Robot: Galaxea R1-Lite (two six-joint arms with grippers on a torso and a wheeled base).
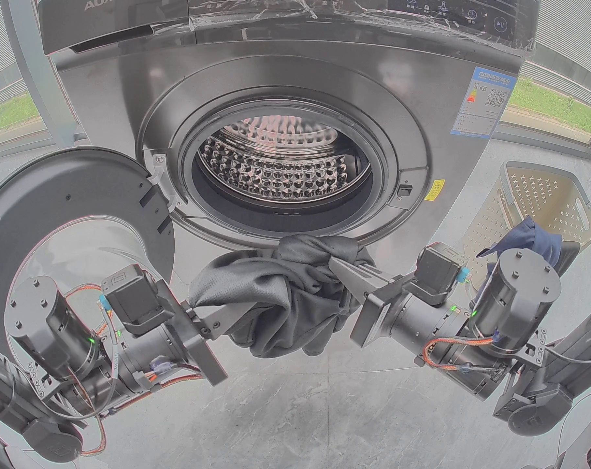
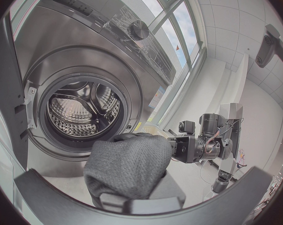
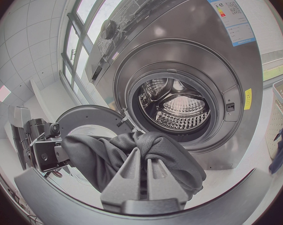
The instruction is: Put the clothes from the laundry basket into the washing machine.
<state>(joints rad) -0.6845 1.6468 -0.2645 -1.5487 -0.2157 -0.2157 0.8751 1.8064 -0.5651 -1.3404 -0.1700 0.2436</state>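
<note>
While no clothing lies in the drum so far, the stock reads as follows, from 9 o'clock to 3 o'clock across the head view.

1. Round grey porthole door (image 1: 67, 216): swung wide open at 8 o'clock of the opening.
2. Left gripper (image 1: 233, 311): clenched on the garment's 9 o'clock end.
3. Dark grey mesh-knit garment (image 1: 276, 294): bunched and slung between both grippers at 6 o'clock of the opening, off the floor. Whether its top fold touches the door rim cannot be told.
4. Dimpled steel drum (image 1: 279, 164) of the grey front-loading washing machine (image 1: 426, 99): bare as far as visible.
5. Right gripper (image 1: 334, 265): fingers pinched on the garment's 3 o'clock end.
6. Cream perforated plastic laundry basket (image 1: 569, 190): at 3 o'clock of the machine, with a navy blue garment (image 1: 533, 239) draped over its near rim. Any deeper contents are hidden.

Progress, as judged: 0 pieces loaded, 1 in transit at the door, at least 1 waiting.

Surface: grey marbled stone floor (image 1: 321, 412). Room: white walls (image 2: 241, 25), tall windows (image 2: 185, 19).
</note>
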